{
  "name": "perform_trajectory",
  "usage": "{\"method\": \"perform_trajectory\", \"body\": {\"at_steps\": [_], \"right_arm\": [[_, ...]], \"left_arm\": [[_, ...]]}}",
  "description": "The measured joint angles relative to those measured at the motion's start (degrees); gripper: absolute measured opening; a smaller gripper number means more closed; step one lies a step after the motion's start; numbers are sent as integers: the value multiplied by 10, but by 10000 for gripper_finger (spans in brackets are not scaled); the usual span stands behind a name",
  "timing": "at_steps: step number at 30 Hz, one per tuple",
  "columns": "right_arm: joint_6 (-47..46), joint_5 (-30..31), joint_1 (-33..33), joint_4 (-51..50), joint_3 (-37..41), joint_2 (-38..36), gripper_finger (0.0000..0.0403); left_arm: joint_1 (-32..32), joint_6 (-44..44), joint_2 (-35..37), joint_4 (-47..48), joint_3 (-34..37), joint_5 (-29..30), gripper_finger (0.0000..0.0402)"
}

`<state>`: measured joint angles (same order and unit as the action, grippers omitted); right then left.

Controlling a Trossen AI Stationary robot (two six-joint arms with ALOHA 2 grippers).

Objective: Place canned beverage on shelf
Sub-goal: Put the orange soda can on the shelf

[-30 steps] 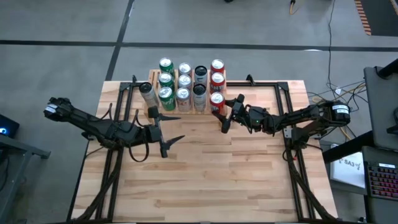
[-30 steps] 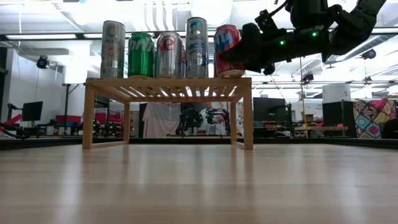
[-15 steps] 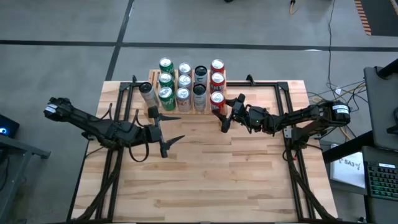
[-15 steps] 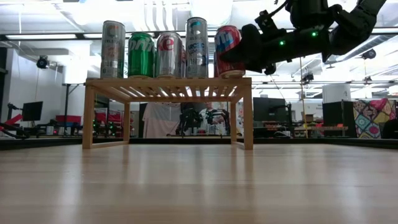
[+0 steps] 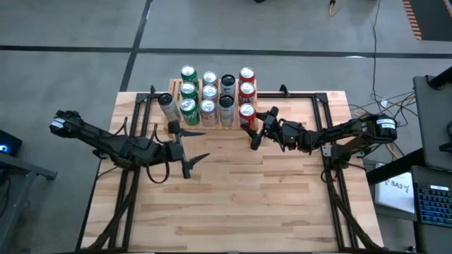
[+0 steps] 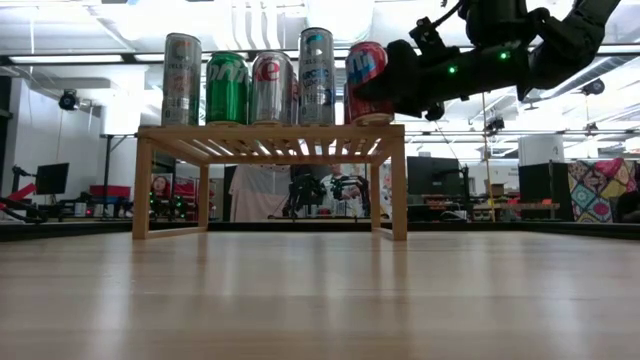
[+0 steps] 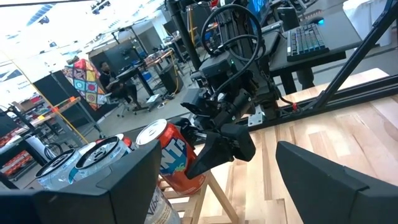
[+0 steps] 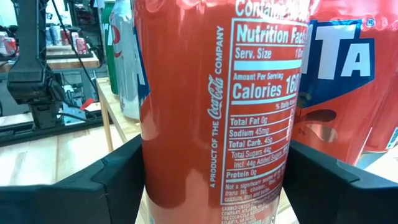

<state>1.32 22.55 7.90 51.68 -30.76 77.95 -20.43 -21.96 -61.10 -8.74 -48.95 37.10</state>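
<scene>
Grey concrete floor (image 5: 78,28) around the plank tabletop (image 5: 233,197), crossed by dark seams. Black-and-orange hazard tape (image 5: 412,17) near one far corner. Beside the table, a dark desk with a keyboard (image 5: 432,204) and loose cables (image 5: 367,106). Beyond the table edge, a wide open workshop: white ceiling with long strip lights (image 6: 60,58), pale back wall, a monitor (image 6: 51,177) on a stand, low benches crowded with equipment. A multicoloured patchwork panel (image 6: 592,190) at the side.
</scene>
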Motion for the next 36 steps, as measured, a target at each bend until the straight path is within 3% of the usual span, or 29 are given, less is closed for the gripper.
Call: {"method": "perform_trajectory", "body": {"at_steps": [10, 36], "right_arm": [[-2, 2, 0, -6, 0, 1, 335], [18, 16, 0, -4, 0, 1, 333]], "left_arm": [[1, 0, 0, 0, 0, 0, 301], [2, 0, 0, 0, 0, 0, 301]]}}
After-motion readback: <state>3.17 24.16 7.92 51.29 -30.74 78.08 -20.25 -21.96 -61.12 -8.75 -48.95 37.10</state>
